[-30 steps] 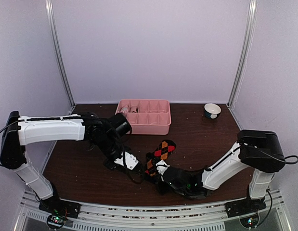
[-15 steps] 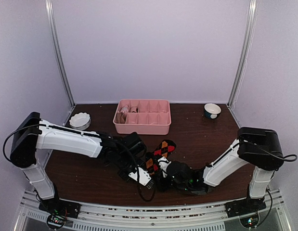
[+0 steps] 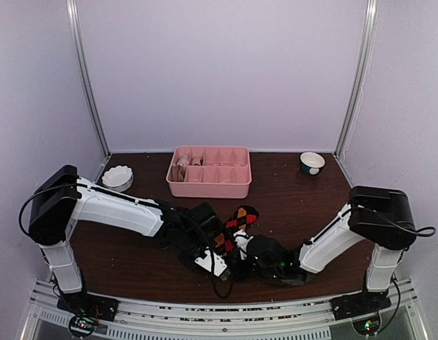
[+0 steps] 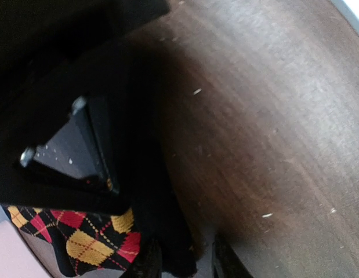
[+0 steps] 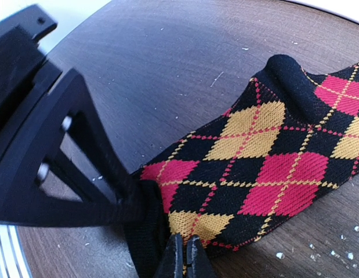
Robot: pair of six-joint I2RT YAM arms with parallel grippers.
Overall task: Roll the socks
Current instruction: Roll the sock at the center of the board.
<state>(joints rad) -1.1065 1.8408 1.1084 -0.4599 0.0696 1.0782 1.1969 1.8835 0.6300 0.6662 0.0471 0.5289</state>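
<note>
Now we see the argyle sock [image 3: 238,221] lying on the table [image 3: 303,205], low and centre in the overhead view. Our right end effector [image 5: 182,255] is pinched onto its near edge. The left end effector [image 3: 220,256] touches the sock, but we cannot tell its opening.

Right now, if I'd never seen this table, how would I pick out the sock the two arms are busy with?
Find the dark wooden table and the pink tray at its back edge. Come from the tray toward the near edge, to where the left arm and the right arm meet: the sock lies there. It alone is black with red and yellow diamonds.
</note>
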